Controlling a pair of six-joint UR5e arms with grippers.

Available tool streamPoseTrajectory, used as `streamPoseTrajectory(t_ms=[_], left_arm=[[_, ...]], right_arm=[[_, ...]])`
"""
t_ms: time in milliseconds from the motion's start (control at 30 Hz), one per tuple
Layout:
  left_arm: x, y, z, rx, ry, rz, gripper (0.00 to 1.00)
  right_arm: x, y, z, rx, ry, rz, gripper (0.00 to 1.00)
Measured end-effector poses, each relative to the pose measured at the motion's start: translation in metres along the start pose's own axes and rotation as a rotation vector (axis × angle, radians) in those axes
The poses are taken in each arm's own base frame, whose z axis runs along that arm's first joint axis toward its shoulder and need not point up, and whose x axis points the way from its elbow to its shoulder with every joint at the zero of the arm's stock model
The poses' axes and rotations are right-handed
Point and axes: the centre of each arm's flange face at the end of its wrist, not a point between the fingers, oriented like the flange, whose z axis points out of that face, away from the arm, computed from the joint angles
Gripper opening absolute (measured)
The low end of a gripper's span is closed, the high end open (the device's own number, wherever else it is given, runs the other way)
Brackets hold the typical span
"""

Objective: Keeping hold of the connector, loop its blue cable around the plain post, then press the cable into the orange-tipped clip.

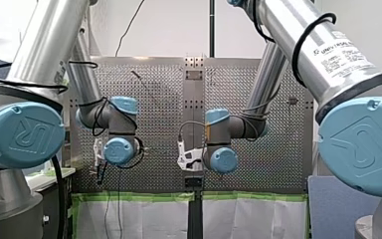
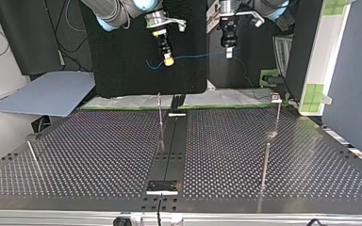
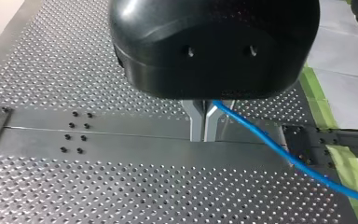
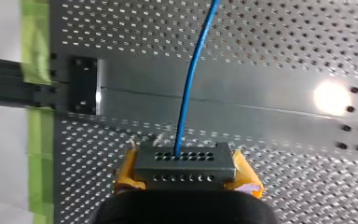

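Note:
My right gripper (image 4: 185, 179) is shut on a grey connector (image 4: 185, 161), which sits between its yellow pads (image 4: 127, 172). The blue cable (image 4: 189, 88) leaves the connector's face and runs ahead over the perforated table. In the left wrist view my left gripper (image 3: 203, 133) has its metal fingers shut on the blue cable (image 3: 279, 151), which trails away past the table's edge. In the top view both grippers hang high above the far edge, my right gripper (image 2: 168, 59) at the left and my left gripper (image 2: 228, 49) at the right, with the cable (image 2: 193, 57) strung between them.
Thin upright posts stand on the perforated table (image 2: 99, 155): one near the middle (image 2: 160, 117), one at the near right (image 2: 265, 162), one at the left (image 2: 33, 157). A far-right post carries a small clip head (image 2: 275, 97). A dark centre rail (image 2: 172, 150) crosses the table.

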Motion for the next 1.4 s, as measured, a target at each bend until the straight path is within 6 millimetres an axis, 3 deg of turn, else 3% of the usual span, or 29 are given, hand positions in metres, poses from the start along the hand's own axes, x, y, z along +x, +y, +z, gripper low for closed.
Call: streamPoseTrajectory(t_ms=[233,400,500,1000,1400], left_arm=[[-0.02,-0.001,0.0,0.002,-0.043,-0.029,0.05],[-0.021,0.0,0.001,0.002,-0.048,-0.035,0.05],[-0.025,-0.001,0.011,0.003,-0.06,-0.052,0.05],[-0.069,0.006,0.019,-0.037,-0.09,-0.109,0.05],[-0.138,0.006,0.04,-0.127,-0.186,-0.267,0.05]], right_arm=[[-0.007,0.001,-0.007,0.006,-0.07,-0.013,0.0],[-0.008,0.0,-0.009,0.008,-0.086,-0.018,0.0],[0.001,-0.004,-0.004,0.01,-0.065,-0.017,0.0],[0.085,-0.001,0.012,0.0,0.039,0.072,0.0],[0.184,0.027,0.034,-0.037,0.148,0.09,0.0]])
